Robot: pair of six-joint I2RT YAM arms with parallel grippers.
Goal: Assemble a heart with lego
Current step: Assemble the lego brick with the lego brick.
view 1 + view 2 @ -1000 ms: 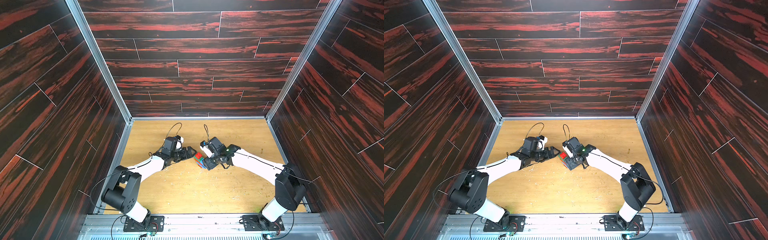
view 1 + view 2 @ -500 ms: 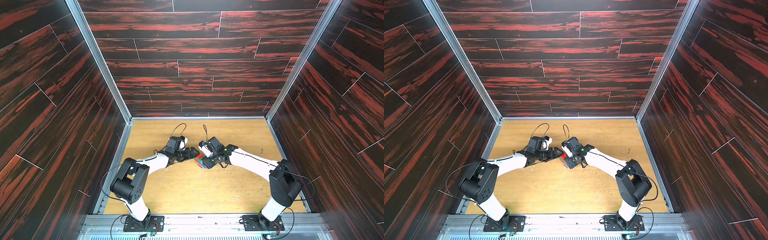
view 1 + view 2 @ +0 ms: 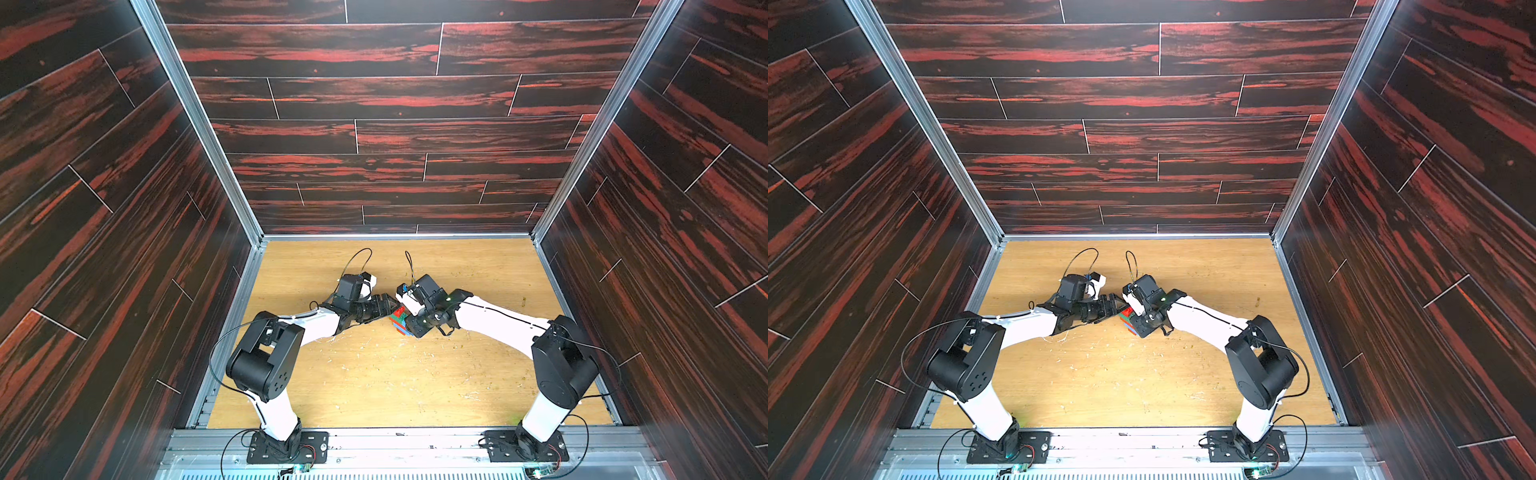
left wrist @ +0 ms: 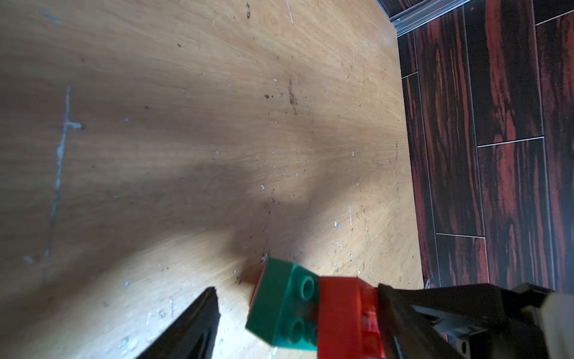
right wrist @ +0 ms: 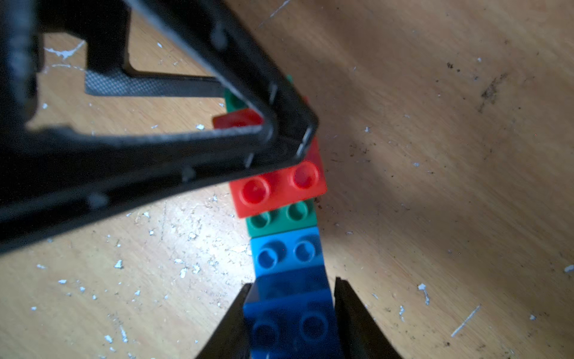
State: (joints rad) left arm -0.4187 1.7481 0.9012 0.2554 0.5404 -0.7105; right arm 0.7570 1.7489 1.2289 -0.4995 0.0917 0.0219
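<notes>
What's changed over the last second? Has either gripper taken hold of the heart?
Both arms leaned in toward the centre. The right gripper closed onto the dark blue end of the heart, with a finger against each side. The left gripper slid forward to the red and green end, jaws open and not yet gripping. The heart stayed where it was on the table.

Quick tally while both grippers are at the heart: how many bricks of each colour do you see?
red bricks: 2
green brick: 1, perhaps 2
light blue brick: 1
dark blue brick: 1
Total: at least 5; the left gripper and right gripper hide part of the heart.
</notes>
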